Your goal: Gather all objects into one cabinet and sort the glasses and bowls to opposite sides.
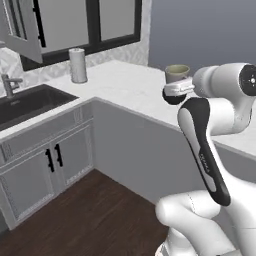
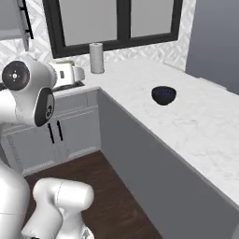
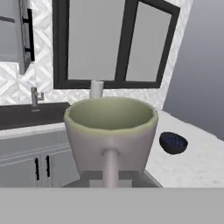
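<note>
My gripper (image 1: 176, 84) is shut on the small grey-beige mug (image 1: 177, 73) and holds it upright in the air, above the edge of the white counter (image 1: 125, 87). In the hand view the mug (image 3: 111, 127) looms large and close, with its handle (image 3: 110, 168) across its front wall. From the right base view, the mug is almost wholly hidden behind my gripper. The dark patterned bowl (image 2: 164, 94) sits alone on the counter's right run, and also appears as the bowl (image 3: 173, 142) right of the mug. The red mugs and the dark-brown shelf are out of view.
A paper towel roll (image 1: 78, 65) stands in the counter's corner under the black-framed window (image 2: 116, 23). A dark sink (image 1: 25, 102) with a faucet (image 1: 7, 85) lies to the left. A grey wall cabinet door (image 1: 22, 30) hangs open at the upper left. Base cabinets (image 1: 50, 165) line the wooden floor.
</note>
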